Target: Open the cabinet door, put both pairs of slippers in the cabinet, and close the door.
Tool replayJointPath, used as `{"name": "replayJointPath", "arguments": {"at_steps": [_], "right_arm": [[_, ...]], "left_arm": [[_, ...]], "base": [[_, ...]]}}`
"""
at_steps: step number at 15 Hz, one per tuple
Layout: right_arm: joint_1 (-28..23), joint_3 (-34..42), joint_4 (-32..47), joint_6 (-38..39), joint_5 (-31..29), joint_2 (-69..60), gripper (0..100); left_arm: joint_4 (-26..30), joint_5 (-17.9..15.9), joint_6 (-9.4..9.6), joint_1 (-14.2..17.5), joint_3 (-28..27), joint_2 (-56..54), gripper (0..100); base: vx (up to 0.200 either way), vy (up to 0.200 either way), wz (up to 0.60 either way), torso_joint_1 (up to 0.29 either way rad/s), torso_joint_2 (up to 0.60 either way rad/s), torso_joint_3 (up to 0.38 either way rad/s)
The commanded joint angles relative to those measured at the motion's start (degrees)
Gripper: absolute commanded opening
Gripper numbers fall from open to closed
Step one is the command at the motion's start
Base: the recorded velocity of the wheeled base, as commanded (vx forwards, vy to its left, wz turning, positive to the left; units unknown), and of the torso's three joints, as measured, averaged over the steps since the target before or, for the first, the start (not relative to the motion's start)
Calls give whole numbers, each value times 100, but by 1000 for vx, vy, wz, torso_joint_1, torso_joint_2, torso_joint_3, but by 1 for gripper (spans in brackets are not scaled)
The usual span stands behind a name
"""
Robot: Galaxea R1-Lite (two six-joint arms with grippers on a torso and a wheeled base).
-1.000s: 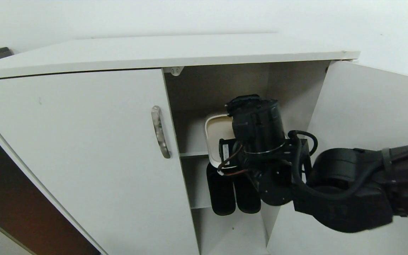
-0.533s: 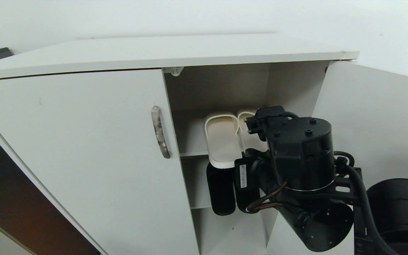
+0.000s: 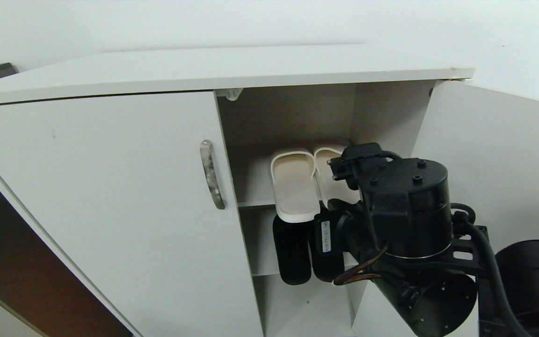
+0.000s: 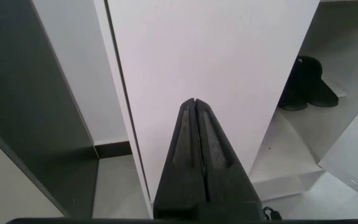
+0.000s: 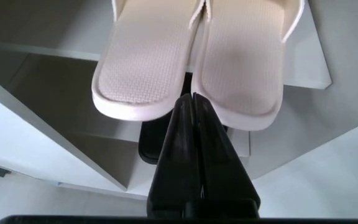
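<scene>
Black right gripper point(image 5: 193, 98): fingers pressed together, holding nothing; the tip sits just in front of the heels of the cream slippers point(image 5: 148, 68), and contact cannot be confirmed.
Left gripper point(image 4: 194, 102): fingers likewise together and empty, facing a white panel point(image 4: 210, 62) of the cabinet point(image 3: 204, 65).
Cream slippers: 1 pair, side by side on the upper shelf point(image 3: 253, 204), heels overhanging its front edge.
Black slippers point(image 3: 292, 255): 1 pair on the shelf directly below, heels also past the edge (the right-hand one is partly hidden by the arm).
Right door point(image 3: 489, 154): swung wide open.
Left door point(image 3: 101, 196): shut, handle point(image 3: 211, 174) untouched.
Done: door opened; 2 of 2 pairs stowed.
Outstanding: 1 step, closing the right door.
Judgement: about two-thirds complete. The arm must clear the opening first, and the overhanging heels may foul the door unless they are pushed further in.
</scene>
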Motion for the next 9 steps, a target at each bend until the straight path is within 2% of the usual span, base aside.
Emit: {"name": "replayJointPath", "arguments": {"at_steps": [1,9], "right_arm": [[5,46,-1,-5,7,43,0],[-4,178,-168,-22,33,70,0]], "left_arm": [[0,0,0,-7,0,5,0],[0,0,0,-7,0,5,0]], "base": [[0,0,0,0,0,0],[-200,0,0,1,2,4]]}}
